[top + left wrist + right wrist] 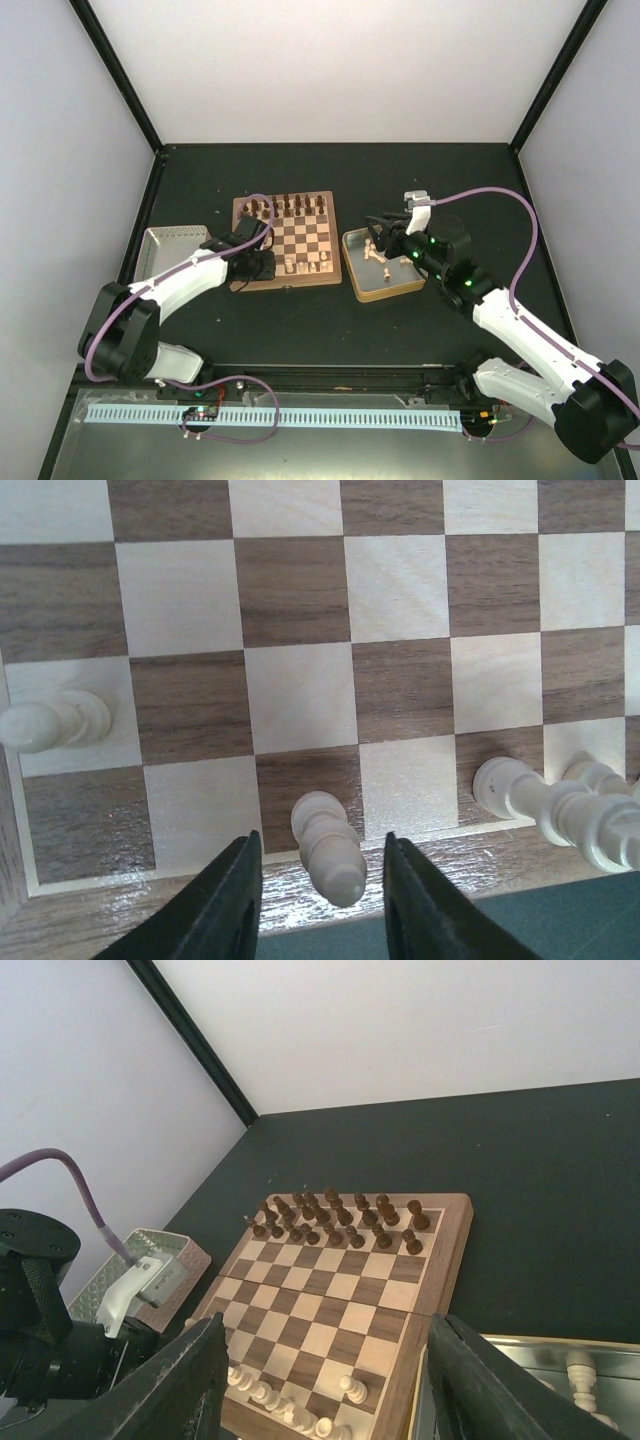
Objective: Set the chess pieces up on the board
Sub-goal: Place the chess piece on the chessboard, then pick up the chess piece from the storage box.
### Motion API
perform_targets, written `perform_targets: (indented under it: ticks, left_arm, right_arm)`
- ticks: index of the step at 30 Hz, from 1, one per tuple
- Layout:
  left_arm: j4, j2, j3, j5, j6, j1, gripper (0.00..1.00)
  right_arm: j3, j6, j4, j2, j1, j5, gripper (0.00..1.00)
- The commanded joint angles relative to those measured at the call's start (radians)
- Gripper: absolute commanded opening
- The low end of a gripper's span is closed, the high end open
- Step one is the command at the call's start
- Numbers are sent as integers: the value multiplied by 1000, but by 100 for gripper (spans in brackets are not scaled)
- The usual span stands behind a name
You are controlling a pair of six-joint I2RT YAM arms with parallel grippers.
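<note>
Left gripper (320, 852) hovers low over the near edge of the board (297, 695), its two black fingers (225, 900) slightly parted on either side of a pale piece (322, 830). A sliver of gap shows on each side, so it grips nothing. The piece appears to stand upright on a dark square of the last row, right between the fingers. More pale pieces (515, 785) stand close by to the gripper's right, and one stands further off to its left. Far ahead of it, dark pieces (340, 1215) fill the two rows at the opposite edge. Right gripper (328, 1335), fingers partly open and empty, hangs over a gold-rimmed tin (385, 293) beside the board. Several loose pieces (372, 252) lie in the tin beneath it. By the look of it, the dark side is done. The pale side has only a handful placed, with most left to set.
</note>
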Motion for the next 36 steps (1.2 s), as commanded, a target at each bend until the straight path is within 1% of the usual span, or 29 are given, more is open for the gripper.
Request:
perform_targets:
  ticks: [1, 3, 5, 8, 10, 14, 17, 20, 21, 22, 24, 25, 27, 30, 33, 36]
  left_arm:
    - [-26, -9, 41, 9, 6, 7, 40]
    - [-30, -35, 50, 11, 3, 7, 49]
    - [-23, -77, 45, 6, -5, 7, 55]
    - [-34, -157, 38, -60, -15, 7, 62]
    - [-36, -211, 30, -80, -19, 7, 63]
    - [15, -386, -9, -67, 7, 7, 63]
    - [57, -525, -38, -44, 54, 7, 68]
    - [95, -652, -58, 2, 111, 7, 76]
    - [116, -695, -69, 9, 128, 7, 79]
    - [139, -736, -80, 14, 146, 7, 83]
    - [166, -820, -97, 22, 170, 7, 96]
    - [171, -840, -100, 26, 173, 7, 99]
    - [175, -903, -103, 32, 182, 7, 99]
    - [192, -950, -115, 39, 185, 7, 99]
    - [225, -967, -134, 67, 189, 7, 99]
    - [237, -963, -135, 88, 190, 7, 99]
  right_arm:
    - [-7, 5, 20, 4, 5, -4, 56]
    - [-6, 7, 18, 5, 6, -3, 56]
    - [-9, 6, 24, 5, 5, 3, 57]
    - [-18, 15, 33, 13, 5, 41, 58]
    - [-22, 25, 27, 23, 5, 80, 60]
    - [-9, 11, -10, 35, 4, 121, 66]
    - [2, -11, -59, 38, 4, 171, 76]
    - [5, -32, -104, 33, 3, 223, 95]
    - [8, -40, -122, 33, 4, 241, 99]
    - [10, -47, -136, 30, 3, 251, 100]
    - [17, -81, -160, 34, 3, 244, 100]
    - [28, -99, -189, 38, 3, 242, 100]
    - [56, -133, -243, 53, 3, 233, 100]
    - [104, -162, -316, 87, 3, 216, 100]
    - [165, -167, -391, 158, 2, 226, 99]
    - [235, -166, -475, 257, 2, 260, 95]
